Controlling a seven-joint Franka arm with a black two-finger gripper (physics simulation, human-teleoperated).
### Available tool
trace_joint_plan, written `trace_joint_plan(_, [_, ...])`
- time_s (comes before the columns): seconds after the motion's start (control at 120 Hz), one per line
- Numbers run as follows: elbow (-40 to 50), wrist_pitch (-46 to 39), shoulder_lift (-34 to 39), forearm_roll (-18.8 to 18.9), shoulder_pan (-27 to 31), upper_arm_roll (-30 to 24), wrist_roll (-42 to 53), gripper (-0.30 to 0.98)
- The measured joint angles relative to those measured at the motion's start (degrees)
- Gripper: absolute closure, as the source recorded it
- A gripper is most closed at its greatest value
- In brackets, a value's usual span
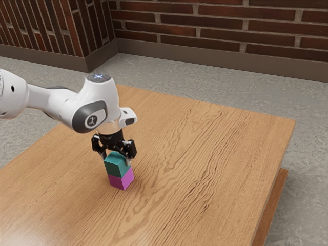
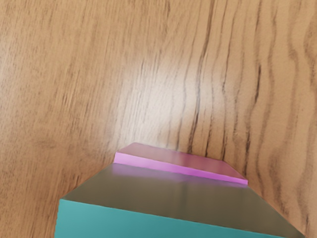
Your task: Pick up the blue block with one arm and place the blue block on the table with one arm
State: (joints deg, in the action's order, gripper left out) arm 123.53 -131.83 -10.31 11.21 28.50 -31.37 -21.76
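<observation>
Left of centre in the exterior view, the blue block (image 1: 117,165) sits on the purple block (image 1: 121,180), gripper (image 1: 116,158) at its top; jaw state cannot be told. Risk: off-centre closure causes slip; sideways travel before clearance drags the lower block.

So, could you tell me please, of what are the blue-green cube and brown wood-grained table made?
The blue-green cube looks like smooth plastic or painted wood; its plain, even faces leave this open. The brown wood-grained table looks like real or imitation wood, perhaps lightly varnished: dark grain lines cross it, and its top shows pale glare.
</observation>
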Motion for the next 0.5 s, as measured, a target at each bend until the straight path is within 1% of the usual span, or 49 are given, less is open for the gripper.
trace_joint_plan(0.283, [0.2,-1.5,-2.3,0.4,-0.2,0.0,0.0,0.01])
trace_joint_plan(0.367, [0.4,-1.9,-2.5,0.4,-0.2,0.0,-0.1,0.06])
trace_joint_plan(0.45, [0.4,-2.1,-2.5,1.2,-0.2,0.0,-0.1,0.13])
trace_joint_plan(0.5, [0.4,-2.3,-2.5,1.6,-0.2,0.0,-0.1,0.14])
